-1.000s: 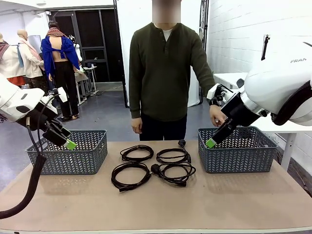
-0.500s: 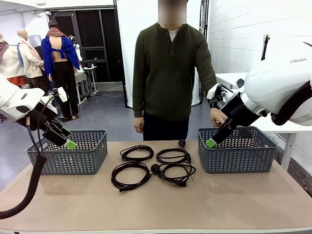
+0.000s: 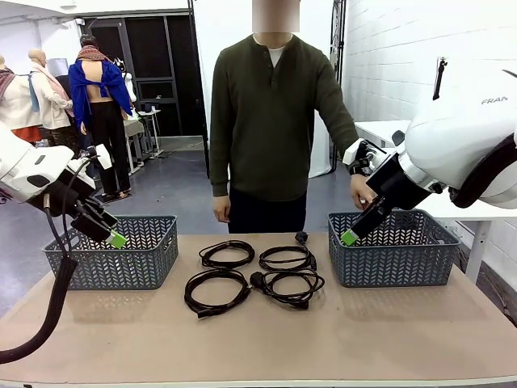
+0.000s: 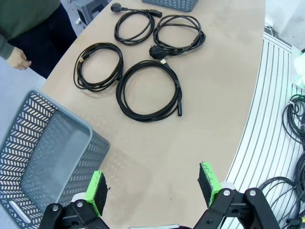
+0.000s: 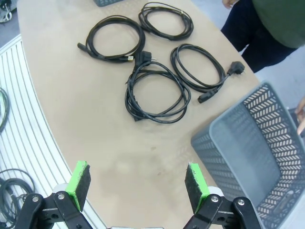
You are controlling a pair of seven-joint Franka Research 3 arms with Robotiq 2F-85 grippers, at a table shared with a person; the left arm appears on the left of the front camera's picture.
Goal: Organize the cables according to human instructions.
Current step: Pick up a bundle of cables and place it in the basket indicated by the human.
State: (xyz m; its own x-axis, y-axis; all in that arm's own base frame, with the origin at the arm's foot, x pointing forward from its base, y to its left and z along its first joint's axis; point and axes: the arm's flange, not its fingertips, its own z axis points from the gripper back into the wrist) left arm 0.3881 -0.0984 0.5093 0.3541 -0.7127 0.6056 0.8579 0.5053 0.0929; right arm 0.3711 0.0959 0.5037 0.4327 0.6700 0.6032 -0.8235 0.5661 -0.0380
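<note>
Tan tabletop [image 3: 258, 347] carries everything, and the person stands at its far edge with one hand [image 3: 360, 192] hanging close behind the right arm. Grey mesh baskets sit at either end, the left basket [image 3: 129, 263] and the right basket [image 3: 396, 259]. Both look empty as far as the wrist views show.

Between them lie the cables [image 3: 257, 280], four flat black coils in two rows, set close together (the front pair seem to meet at a plug).

The left gripper [image 4: 151, 176] hangs above the table beside its basket, jaws spread wide with nothing between them. The right gripper [image 5: 137, 174] is likewise wide open and empty beside its own basket.

I judge four main risks:
- lifting one coil could snag its neighbour;
- a loose coil could unwind in the air;
- the thin cord could slip from the pads;
- the right arm could swing out while that hand is so near.
</note>
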